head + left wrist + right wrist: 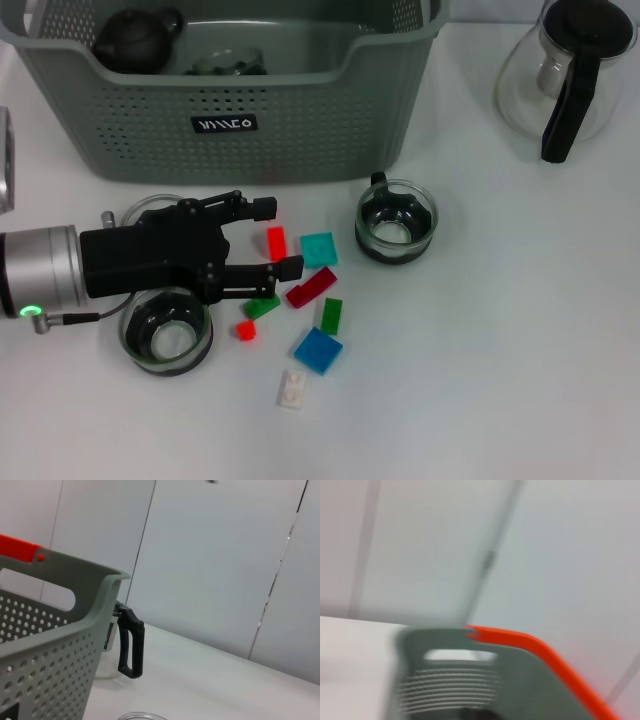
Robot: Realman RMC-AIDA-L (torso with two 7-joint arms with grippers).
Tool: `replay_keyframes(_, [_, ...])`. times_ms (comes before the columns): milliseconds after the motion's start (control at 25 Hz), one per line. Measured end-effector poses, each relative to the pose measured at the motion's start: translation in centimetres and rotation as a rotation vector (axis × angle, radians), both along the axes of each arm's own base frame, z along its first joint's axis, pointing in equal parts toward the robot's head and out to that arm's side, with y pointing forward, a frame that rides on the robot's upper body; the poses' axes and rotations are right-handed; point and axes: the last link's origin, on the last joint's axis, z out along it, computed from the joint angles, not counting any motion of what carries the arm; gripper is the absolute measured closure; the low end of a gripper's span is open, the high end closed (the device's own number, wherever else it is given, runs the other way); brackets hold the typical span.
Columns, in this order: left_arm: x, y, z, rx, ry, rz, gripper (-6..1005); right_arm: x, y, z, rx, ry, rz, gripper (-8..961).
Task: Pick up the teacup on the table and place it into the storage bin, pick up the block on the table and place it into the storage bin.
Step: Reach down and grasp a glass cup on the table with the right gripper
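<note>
Over a white table (520, 330), we see the left gripper (278, 238) reaching in from nine o'clock, its black fingers spread wide with nothing between them, hovering low over a scatter of small blocks. One finger lies above the upright red block (276, 243); the other ends beside the dark red bar (311, 288). We judge the cup step to be in hand, with the right gripper on its way; the left jaws bracket the red block but have not closed on anything. The next move, as we read it, calls for the right gripper to reach for the glass cup at three o'clock of the blocks, while the left stays still.

The blocks are flat, hard-edged plastic: a teal square (319, 249) at the cluster's twelve o'clock, a green slab (331, 316), a blue square (318, 350), a small green piece (262, 307), a small red cube (246, 331) and a white piece (292, 390) at six o'clock.

The bin (300, 130) stands at twelve o'clock, grey-green and perforated with a scooped front rim; a dark teapot (136, 38) rests inside it. Three clear glass teacups, two showing dark bases, remain on the table: one (396, 221) at three o'clock of the blocks, one (166, 331) under the arm at seven o'clock, and a third with its rim showing behind the arm. A glass carafe (566, 70) with a black handle stands at two o'clock.

The right gripper is not in view; its wrist camera shows only the bin's blurred rim with an orange edge
</note>
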Motion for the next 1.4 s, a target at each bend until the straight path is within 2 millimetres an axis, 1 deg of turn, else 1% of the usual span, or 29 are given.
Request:
replay_keyframes(80, [0.0,-0.1,0.0,-0.001,0.001,-0.002,137,0.4,-2.1,0.6,-0.069,-0.022,0.021,292])
replay_keyframes(120, [-0.1,-0.1,0.0,-0.001,0.003,-0.002,137,0.8,-3.6,0.9,-0.123,-0.048,0.029,293])
replay_keyframes(240, [-0.1,-0.1,0.0,-0.003,0.006,-0.004,137,1.9,-6.4,1.5,-0.233,-0.123,0.038,296])
replay_keyframes(320, [-0.1,-0.1,0.0,-0.004,0.007,-0.007,137,3.1,-8.3,1.6,-0.330,-0.200,0.024,298])
replay_keyframes(400, [0.0,-0.1,0.0,-0.005,0.008,-0.009,137,4.1,-9.3,1.6,-0.398,-0.259,-0.006,298])
replay_keyframes(480, [0.0,-0.1,0.0,-0.006,0.009,-0.011,137,5.2,-9.8,1.4,-0.444,-0.328,-0.053,296])
replay_keyframes(640, [-0.1,-0.1,0.0,-0.003,0.012,-0.013,137,7.6,-9.7,-0.2,-0.492,-0.488,-0.172,296])
replay_keyframes(760, [-0.1,0.0,0.1,-0.001,0.015,-0.014,137,9.2,-9.0,-2.1,-0.522,-0.594,-0.248,299])
replay_keyframes(800, [-0.1,0.0,0.0,-0.001,0.016,-0.015,137,9.2,-9.0,-2.1,-0.522,-0.594,-0.248,299])
replay_keyframes(920, [0.0,0.0,0.0,-0.002,0.016,-0.016,138,9.7,-8.3,-3.3,-0.519,-0.628,-0.265,299])
replay_keyframes(1040, [-0.1,0.0,0.0,-0.001,0.017,-0.015,138,9.9,-7.6,-3.9,-0.487,-0.638,-0.260,300])
replay_keyframes(1400, [-0.1,-0.1,-0.1,0.006,0.014,-0.012,138,10.6,-6.4,-6.5,-0.422,-0.693,-0.230,299])
